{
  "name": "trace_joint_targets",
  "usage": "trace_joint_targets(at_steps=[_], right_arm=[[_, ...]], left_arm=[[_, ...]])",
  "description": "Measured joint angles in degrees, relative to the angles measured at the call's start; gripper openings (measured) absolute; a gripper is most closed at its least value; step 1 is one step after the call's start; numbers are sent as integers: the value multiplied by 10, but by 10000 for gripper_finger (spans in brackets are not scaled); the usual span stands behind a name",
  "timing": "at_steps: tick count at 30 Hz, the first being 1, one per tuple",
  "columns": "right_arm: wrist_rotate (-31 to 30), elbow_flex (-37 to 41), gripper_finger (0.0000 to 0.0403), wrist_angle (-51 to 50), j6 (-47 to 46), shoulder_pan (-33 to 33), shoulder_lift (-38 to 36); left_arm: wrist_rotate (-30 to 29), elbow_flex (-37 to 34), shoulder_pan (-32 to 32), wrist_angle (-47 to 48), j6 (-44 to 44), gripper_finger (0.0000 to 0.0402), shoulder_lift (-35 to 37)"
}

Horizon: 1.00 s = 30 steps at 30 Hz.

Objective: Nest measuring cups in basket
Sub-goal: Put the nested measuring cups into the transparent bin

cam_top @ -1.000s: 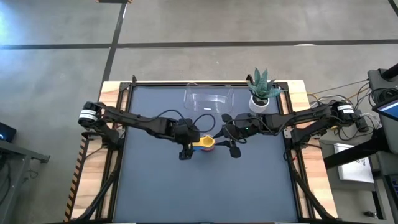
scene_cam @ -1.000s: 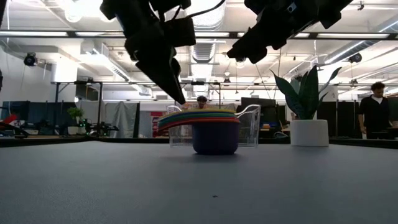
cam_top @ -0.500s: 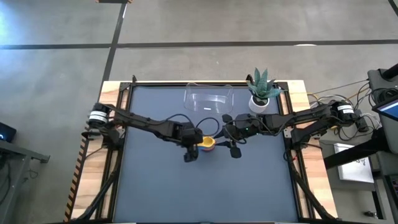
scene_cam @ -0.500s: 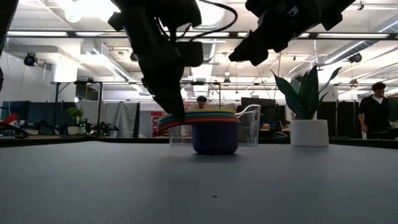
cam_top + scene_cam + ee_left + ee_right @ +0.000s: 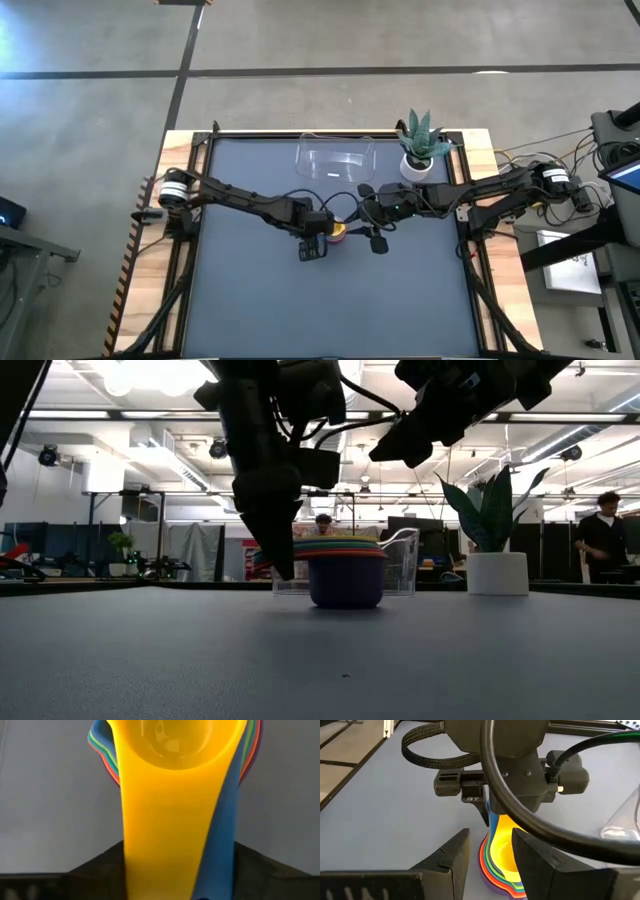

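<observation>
Already nested, the measuring cups [image 5: 338,231] sit mid-surface, outside the basket [image 5: 335,159]. Left gripper [image 5: 312,247] straddles their handles, fingers narrowing; right gripper [image 5: 490,851] hovers, fingers apart. Next: grip and carry to basket.

the right gripper [image 5: 490,854] showed its two dark fingers [image 5: 447,857] parted, with a clear gap between them. in that gap, just beyond the fingertips, sat the nested measuring cups [image 5: 502,857] on the grey counter [image 5: 395,810]: a yellow cup innermost, ringed by green, orange, red and purple rims. directly past the stack, the left gripper [image 5: 490,817] reached down at the cups' far side, its black body and a looped cable filling the space beyond; whether its fingers touched the cups could not be told. off to one side of the right gripper, a curved edge of the clear basket [image 5: 625,820] was visible.
</observation>
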State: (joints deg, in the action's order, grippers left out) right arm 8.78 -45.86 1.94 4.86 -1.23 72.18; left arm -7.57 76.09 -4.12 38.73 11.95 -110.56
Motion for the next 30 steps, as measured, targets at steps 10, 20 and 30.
trace_joint_targets(at_steps=[10,20,30], right_arm=[[0,0,137,1,0,0,0],[2,0,137,1,-4,0,0],[2,0,137,2,-4,0,0]], left_arm=[[24,-6,0,3,-9,126,0],[8,-6,0,3,-20,126,0],[-24,0,1,5,-38,126,15]])
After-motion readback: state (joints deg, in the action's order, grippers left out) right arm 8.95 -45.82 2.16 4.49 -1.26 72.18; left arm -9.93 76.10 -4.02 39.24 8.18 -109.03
